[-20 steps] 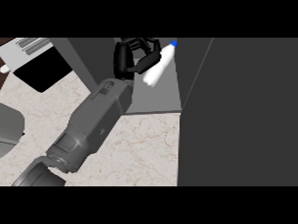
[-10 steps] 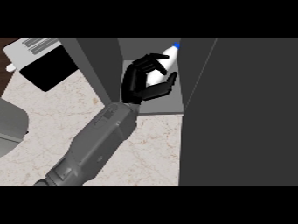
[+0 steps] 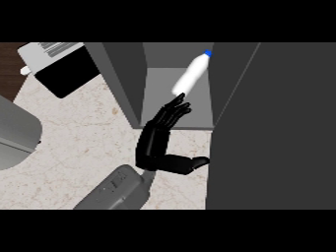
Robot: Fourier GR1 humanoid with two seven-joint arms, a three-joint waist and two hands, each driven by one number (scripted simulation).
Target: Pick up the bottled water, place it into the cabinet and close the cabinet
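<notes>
Now the bottled water [image 3: 193, 75] is inside the cabinet [image 3: 127, 78]. It sits on the grey cabinet floor with its blue cap at the far end. Its long side leans a little, from near-left to far-right. So the putting-in part looks done, and closing the cabinet is what is left.

Only one hand [image 3: 161, 137] shows. Its grey forearm comes up from the low middle of the view, and I cannot be sure which arm it is. I think it is the right one, but that is a guess. The other hand is nowhere to be seen.

The hand holds nothing. Its fingers [image 3: 176, 106] are straight and close side by side, pointing far toward the bottle. The thumb sticks out to the right, low down by the wrist. The fingertips are just near the bottom end of the bottle. I cannot tell if they touch it or not.

The palm lies over the front edge of the cabinet, half on the pale stone table [image 3: 90, 133]. The bottle lies straight ahead of the fingers, further in.

To the right stands a big dark panel [image 3: 280, 128]. I think it is the open cabinet door. It is just beside the thumb, so it is the thing to push next.
</notes>
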